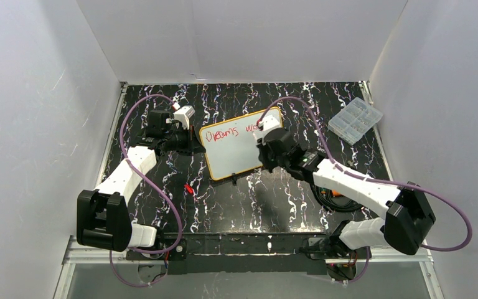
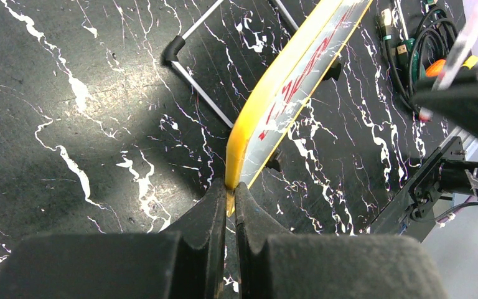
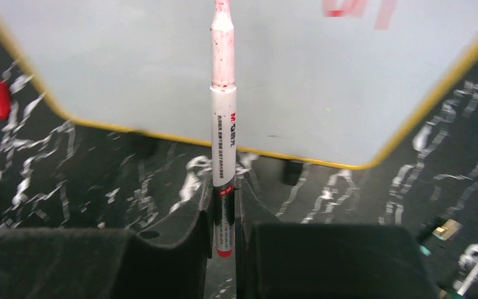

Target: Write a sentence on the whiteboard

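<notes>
The whiteboard (image 1: 239, 156) is set askew at mid-table. Its smooth yellow frame is pinched at the left edge by the left gripper (image 2: 229, 193), the padded jaws nearly closed. One marker (image 3: 223, 124), white-barrelled and red-stained, is clamped in the right gripper (image 3: 224, 199) above the board's far right part. One line of the red sentence (image 1: 230, 132) is seen. One small red piece (image 1: 188, 189) is seen on the black marbled table (image 1: 274, 205).

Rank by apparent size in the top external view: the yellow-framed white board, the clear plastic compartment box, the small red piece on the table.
Largest: yellow-framed white board.
Middle: clear plastic compartment box.
Smallest: small red piece.
</notes>
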Robot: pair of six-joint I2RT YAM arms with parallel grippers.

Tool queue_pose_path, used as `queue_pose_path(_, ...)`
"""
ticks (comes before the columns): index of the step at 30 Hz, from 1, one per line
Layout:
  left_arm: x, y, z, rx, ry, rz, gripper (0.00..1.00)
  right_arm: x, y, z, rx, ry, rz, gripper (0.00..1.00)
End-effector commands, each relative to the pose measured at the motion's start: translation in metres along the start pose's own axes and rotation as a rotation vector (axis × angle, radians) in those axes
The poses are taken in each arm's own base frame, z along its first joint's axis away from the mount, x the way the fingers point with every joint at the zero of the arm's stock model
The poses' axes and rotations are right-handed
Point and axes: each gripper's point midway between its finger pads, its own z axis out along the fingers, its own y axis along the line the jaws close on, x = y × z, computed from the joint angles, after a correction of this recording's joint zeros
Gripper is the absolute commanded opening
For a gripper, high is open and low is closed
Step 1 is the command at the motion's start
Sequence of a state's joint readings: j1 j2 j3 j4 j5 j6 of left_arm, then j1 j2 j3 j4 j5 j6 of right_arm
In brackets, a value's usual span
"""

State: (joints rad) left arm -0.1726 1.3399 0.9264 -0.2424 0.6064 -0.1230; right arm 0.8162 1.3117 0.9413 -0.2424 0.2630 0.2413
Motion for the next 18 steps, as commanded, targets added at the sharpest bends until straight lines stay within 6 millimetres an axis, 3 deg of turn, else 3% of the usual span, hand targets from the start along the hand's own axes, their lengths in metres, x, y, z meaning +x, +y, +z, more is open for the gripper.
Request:
queue_pose_path(1, -0.01, -0.015, -0.01, 0.036, -0.039, 0.034, 0.0, -0.014, 0.064, -0.009, -0.162, -0.044, -0.038, 0.01)
queue_pose_path(4, -0.011, -0.015, -0.011, 0.037, -0.041, 0.036, 0.0, -0.008, 0.098, -0.006, -0.213, -0.024, -0.089, 0.01)
queue_pose_path(8, -0.009, -0.015, -0.011, 0.036, -0.038, 0.036, 0.0, 0.001, 0.125, 0.006, -0.252, 0.007, -0.127, 0.01)
queue_pose_path(18, -0.009, -0.015, -0.012, 0.033, -0.039, 0.038, 0.0, 0.017, 0.147, 0.035, -0.271, 0.101, -0.141, 0.01)
